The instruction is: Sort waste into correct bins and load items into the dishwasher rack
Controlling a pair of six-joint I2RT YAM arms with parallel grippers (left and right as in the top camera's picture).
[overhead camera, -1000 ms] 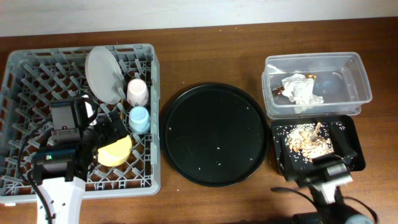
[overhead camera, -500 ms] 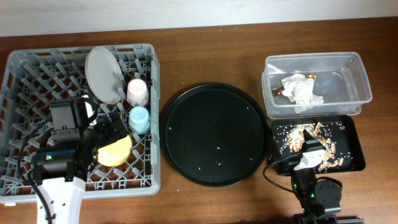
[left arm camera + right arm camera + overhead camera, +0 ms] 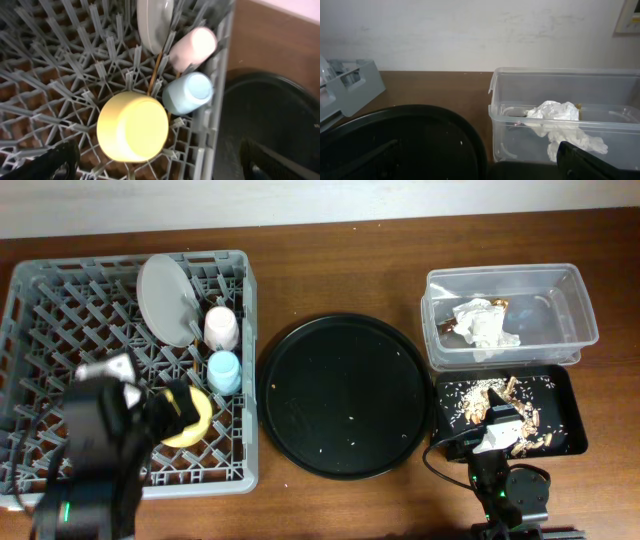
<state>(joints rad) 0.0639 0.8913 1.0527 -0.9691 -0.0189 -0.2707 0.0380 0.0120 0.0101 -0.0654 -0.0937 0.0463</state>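
The grey dishwasher rack (image 3: 40, 330) holds the pale grey plate (image 3: 168, 298) on edge, the pink cup (image 3: 220, 328), the blue cup (image 3: 224, 371) and the yellow bowl (image 3: 190, 423) upside down. In the left wrist view the bowl (image 3: 132, 127), blue cup (image 3: 187, 93), pink cup (image 3: 193, 46) and plate (image 3: 154, 22) show close. My left gripper (image 3: 157, 157) is open above the bowl and holds nothing. The clear tub (image 3: 560, 290) holds the white napkin (image 3: 484, 325) and the gold wrapper (image 3: 499, 304). The shallow black tray (image 3: 562, 395) holds food scraps (image 3: 497, 402). My right gripper (image 3: 480, 162) is open and empty.
The large round black serving tray (image 3: 345, 395) lies between the rack and the bins, with a few crumbs on it. The right arm (image 3: 500, 470) rests at the table's front edge with its gripper over the black tray. The left arm (image 3: 95, 455) hangs over the rack's front left.
My left arm has moved in over the yellow bowl, which stays in place. My right arm shifted left over the shallow black tray a second ago, then stayed still.
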